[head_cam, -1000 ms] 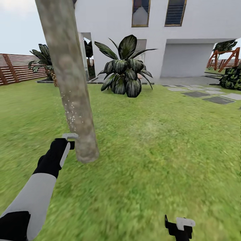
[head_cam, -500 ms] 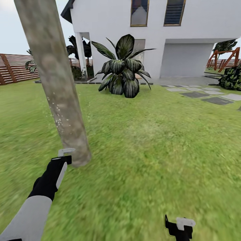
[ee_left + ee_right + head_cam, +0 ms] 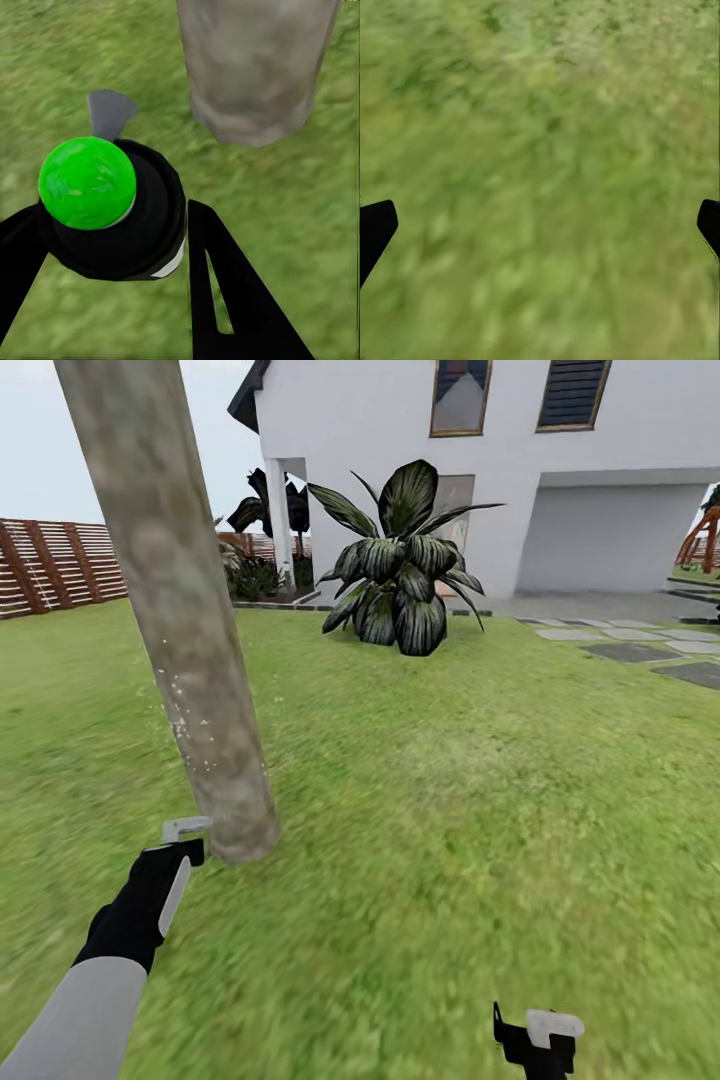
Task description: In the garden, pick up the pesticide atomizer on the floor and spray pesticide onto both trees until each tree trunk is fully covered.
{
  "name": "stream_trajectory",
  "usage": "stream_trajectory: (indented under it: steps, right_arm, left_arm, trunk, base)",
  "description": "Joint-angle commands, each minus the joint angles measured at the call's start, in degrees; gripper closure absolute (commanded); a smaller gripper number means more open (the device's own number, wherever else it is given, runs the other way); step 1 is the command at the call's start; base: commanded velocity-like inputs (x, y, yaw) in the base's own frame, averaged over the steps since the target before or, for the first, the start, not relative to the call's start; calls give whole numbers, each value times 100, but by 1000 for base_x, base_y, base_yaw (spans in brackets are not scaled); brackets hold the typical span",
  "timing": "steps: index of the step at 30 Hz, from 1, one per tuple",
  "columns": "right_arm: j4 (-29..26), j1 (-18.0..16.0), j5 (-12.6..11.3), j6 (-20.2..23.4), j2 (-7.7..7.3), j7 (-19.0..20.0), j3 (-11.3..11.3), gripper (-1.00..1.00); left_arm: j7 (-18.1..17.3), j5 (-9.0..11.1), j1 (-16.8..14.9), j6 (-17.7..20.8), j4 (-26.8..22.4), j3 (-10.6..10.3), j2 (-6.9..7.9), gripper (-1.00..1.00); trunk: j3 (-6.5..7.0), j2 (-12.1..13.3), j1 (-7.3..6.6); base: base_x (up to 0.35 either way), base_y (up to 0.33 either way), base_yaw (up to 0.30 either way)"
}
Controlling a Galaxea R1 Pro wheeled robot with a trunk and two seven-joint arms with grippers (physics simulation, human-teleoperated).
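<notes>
— how many trunks stand on the lawn?
— one pale tree trunk (image 3: 180, 620), and one broad-leaved plant (image 3: 400, 575) by the one white house (image 3: 600, 510).
— windows?
— two upper windows (image 3: 461, 396).
— arms?
— two: the left gripper (image 3: 176, 850) and the right gripper (image 3: 535, 1040). one atomizer (image 3: 112, 210), one fence (image 3: 60, 565).

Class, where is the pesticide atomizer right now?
The pesticide atomizer sits in the left gripper, at the head view's lower left, beside the tree trunk base.
</notes>
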Motion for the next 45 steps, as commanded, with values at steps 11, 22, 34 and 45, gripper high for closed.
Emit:
stream_trajectory:
  steps: [11, 22, 34, 45]
  right_arm:
    - [0, 1, 0, 5, -1, 0, 0, -100]
    - [0, -1, 0, 2, 2, 0, 0, -100]
    - [0, 1, 0, 3, 0, 0, 0, -100]
    - [0, 3, 0, 4, -1, 0, 0, -100]
  left_arm:
    - [-9, 27, 4, -3, -1, -3, -47, 100]
    - [-11, 30, 4, -3, -1, -10, -56, 100]
    - [-10, 30, 4, -3, -1, -12, -65, 100]
    - [-17, 30, 4, -3, -1, -21, -73, 100]
  trunk:
    - [0, 0, 0]
    - [0, 0, 0]
    - [0, 0, 0]
    - [0, 0, 0]
  base:
    - [187, -235, 9]
    - [98, -264, 237]
    - [105, -265, 278]
    - [120, -265, 111]
